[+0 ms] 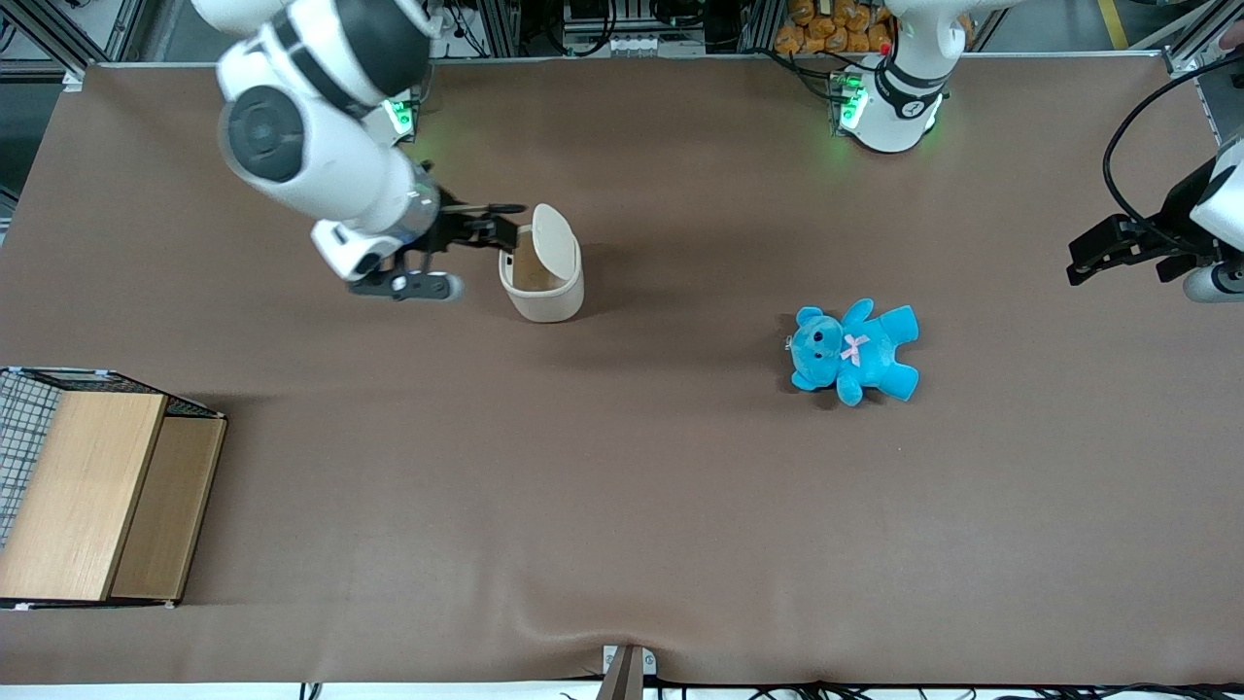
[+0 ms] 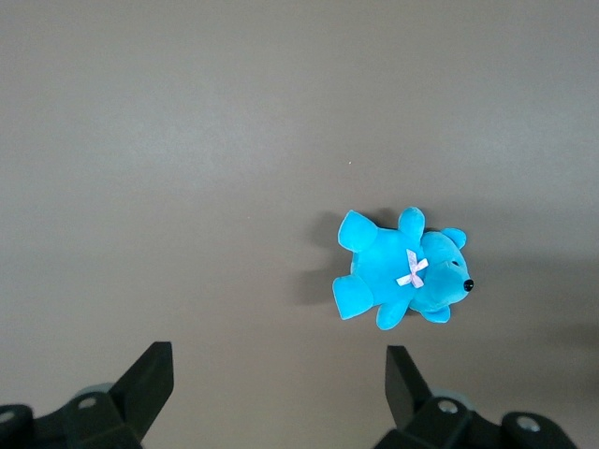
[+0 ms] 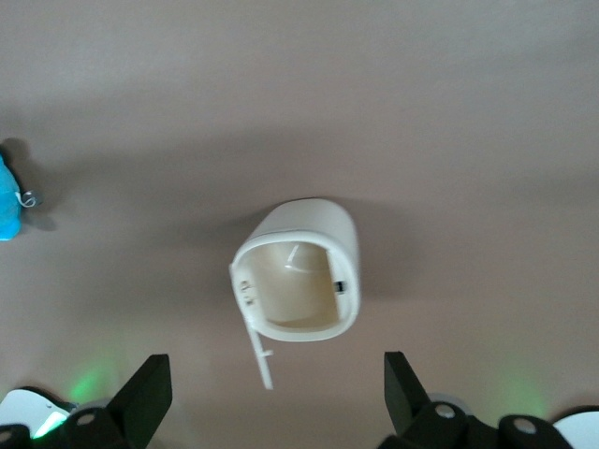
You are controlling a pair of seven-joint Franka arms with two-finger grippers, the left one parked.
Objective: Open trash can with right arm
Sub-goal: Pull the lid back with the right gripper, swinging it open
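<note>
Trash can (image 1: 542,282) upright on worktop (image 1: 622,486), lid (image 1: 554,238) flipped up, mouth open. Claw (image 1: 486,226) well above rim, toward working arm's end, fingers spread wide, holding nothing. Blue teddy (image 1: 855,352) well apart, toward parked arm's end.

The right arm (image 1: 321,146) is big, white and made of fat round parts. A black round cap sits on one joint, with a dark band next to it. Its end is shiny and grey, with a small white block beside it. The gripper (image 1: 505,228) on that end is black, with two thin flat fingers (image 3: 140,398) that have small round holes. A little green light glows at the arm's base.
</note>
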